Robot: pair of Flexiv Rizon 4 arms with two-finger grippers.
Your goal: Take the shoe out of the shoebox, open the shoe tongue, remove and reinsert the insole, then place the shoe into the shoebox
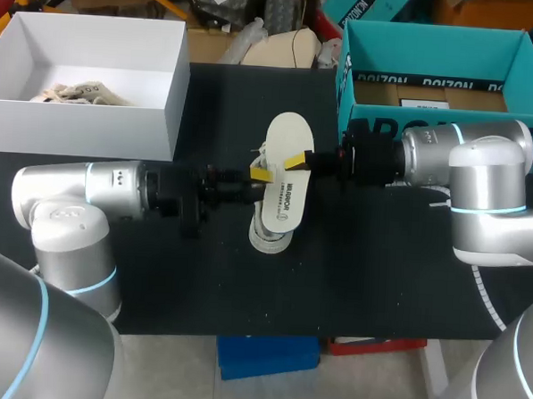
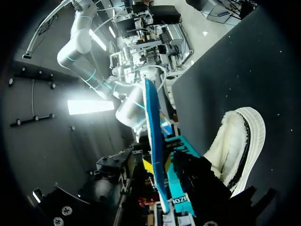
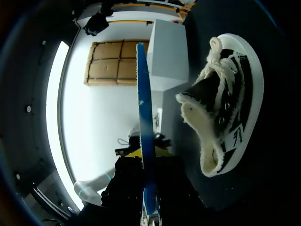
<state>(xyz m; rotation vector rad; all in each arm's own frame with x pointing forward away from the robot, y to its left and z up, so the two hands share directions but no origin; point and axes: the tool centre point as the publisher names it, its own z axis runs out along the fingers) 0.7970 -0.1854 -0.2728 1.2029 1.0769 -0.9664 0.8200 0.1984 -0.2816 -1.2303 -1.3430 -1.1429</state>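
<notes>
While our left jaws are still closing on the insole and our right jaws pinch one side edge of it, the shoe (image 1: 266, 233) stands on the bench (image 1: 379, 277) just beneath them. Step, we judge: insole out, reinsertion pending. Next: steer one end into the shoe's opening.

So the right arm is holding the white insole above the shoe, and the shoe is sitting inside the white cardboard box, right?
Not quite: the head view shows the black and white canvas shoe standing on the black table, outside the white cardboard box. The right fingers do hold the white insole above it.
</notes>
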